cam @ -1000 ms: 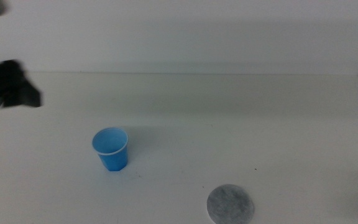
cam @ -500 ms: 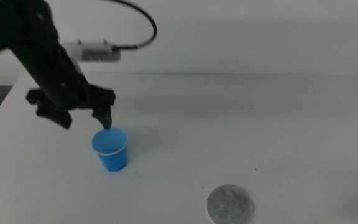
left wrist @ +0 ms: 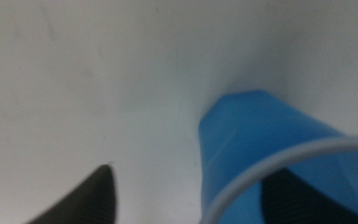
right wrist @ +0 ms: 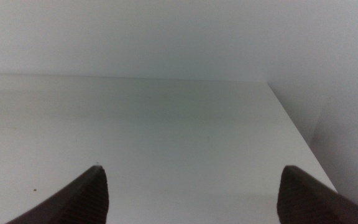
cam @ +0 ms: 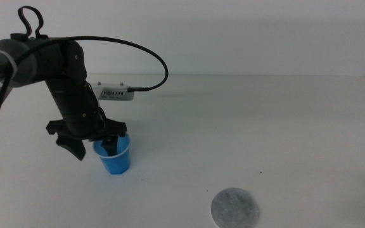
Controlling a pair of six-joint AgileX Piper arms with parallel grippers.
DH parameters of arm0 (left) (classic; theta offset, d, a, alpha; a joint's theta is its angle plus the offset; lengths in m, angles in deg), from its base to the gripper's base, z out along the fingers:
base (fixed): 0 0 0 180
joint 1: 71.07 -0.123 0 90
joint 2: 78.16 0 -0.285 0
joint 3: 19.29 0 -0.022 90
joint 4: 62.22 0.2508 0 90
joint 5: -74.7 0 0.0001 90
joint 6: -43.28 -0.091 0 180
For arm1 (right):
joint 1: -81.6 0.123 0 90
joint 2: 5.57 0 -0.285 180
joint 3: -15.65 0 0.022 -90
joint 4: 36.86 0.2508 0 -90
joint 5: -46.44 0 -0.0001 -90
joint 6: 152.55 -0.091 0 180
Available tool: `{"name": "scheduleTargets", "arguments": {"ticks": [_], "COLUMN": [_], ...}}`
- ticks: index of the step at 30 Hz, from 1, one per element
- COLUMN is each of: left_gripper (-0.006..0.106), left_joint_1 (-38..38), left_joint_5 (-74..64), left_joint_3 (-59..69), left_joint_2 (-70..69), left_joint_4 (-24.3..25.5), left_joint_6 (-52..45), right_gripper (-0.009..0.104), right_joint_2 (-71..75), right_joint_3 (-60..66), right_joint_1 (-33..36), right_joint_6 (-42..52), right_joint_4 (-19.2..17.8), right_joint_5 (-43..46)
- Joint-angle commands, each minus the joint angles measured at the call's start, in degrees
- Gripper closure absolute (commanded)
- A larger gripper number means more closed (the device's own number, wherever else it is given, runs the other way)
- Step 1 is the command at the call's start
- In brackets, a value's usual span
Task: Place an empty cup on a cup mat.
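Cup [cam: 114, 156] rim between left gripper [cam: 96, 144] jaws (straddled) — upright.

The cup [cam: 113, 156] looks like smooth blue plastic with a thin pale rim; the cup mat [cam: 234, 208] — mottled grey, felt-like, matt; the table [cam: 246, 126] — plain matt white.

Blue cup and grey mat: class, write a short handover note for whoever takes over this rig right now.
Left gripper: open, straddling the cup's wall, one finger inside, one outside; no grip yet.
Right gripper: open, waiting over bare table, out of the middle view.
Cup: upright, empty.
Mat: near the front edge, to the cup's right, bare.
Done: approach.
Left: close, lift, carry, set cup on mat.
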Motion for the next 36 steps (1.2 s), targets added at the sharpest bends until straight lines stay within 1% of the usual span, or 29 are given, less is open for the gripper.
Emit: {"name": "scheduleTargets", "arguments": {"ticks": [1, 2, 7, 8, 11, 19, 23, 27, 36], "left_gripper": [0.040, 0.048, 0.100, 0.102, 0.102, 0.102, 0.102, 0.102, 0.102], "left_joint_1": [0.1, 0.1, 1.2, 2.1, 6.4, 26.0, 33.5, 36.4, 37.1], "left_joint_5": [-2.1, -3.3, -6.3, -6.3, -6.3, -5.6, -5.1, -2.5, -0.9], "left_joint_3": [-0.4, -0.4, -0.5, -0.6, -2.3, -9.9, -11.4, -11.4, -11.4], "left_joint_2": [-0.2, -0.3, -1.1, -1.5, -2.8, -2.6, -0.2, 2.0, 5.3], "left_joint_4": [-0.7, -1.0, -3.3, -3.3, -3.1, -3.2, -3.2, -2.9, -3.1], "left_joint_6": [0.4, 0.0, 1.2, 2.3, 4.9, 10.8, 12.8, 14.7, 15.5], "right_gripper": [0.002, 0.002, 0.002, 0.002, 0.002, 0.002, 0.002, 0.002, 0.002], "right_joint_2": [0.3, 0.3, 0.3, 0.3, 0.3, 0.3, 0.3, 0.3, 0.3], "right_joint_3": [0.2, 0.2, 0.2, 0.2, 0.2, 0.2, 0.2, 0.2, 0.2], "right_joint_1": [0.1, 0.1, 0.1, 0.1, 0.1, 0.1, 0.1, 0.1, 0.1], "right_joint_6": [0.2, 0.2, 0.2, 0.2, 0.2, 0.2, 0.2, 0.2, 0.2], "right_joint_4": [-0.3, -0.3, -0.3, -0.3, -0.3, -0.3, -0.3, -0.3, -0.3], "right_joint_5": [0.4, 0.4, 0.4, 0.4, 0.4, 0.4, 0.4, 0.4, 0.4]}}
